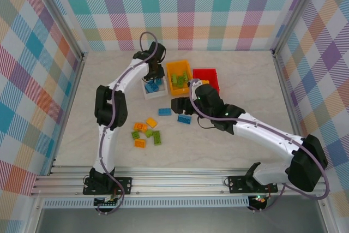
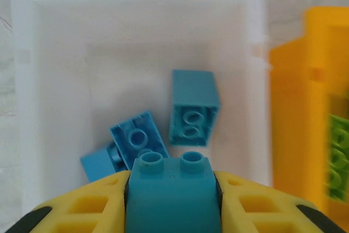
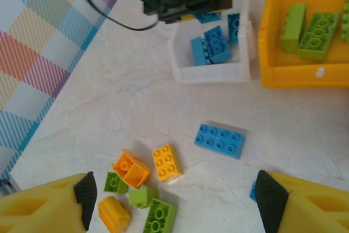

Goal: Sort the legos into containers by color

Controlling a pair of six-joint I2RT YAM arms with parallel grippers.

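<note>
My left gripper [image 2: 173,211] is closed on a blue brick [image 2: 172,186] by its flat sides, above the white bin [image 2: 60,80]. Light, rigid, slick plastic, I judge. My right gripper [image 3: 174,205] gapes open over the middle of the table [image 1: 245,75].

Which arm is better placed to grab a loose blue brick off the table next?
Right. The right jaws hang open near the loose blue brick; the left jaws are shut on a second blue brick above the white bin.
</note>
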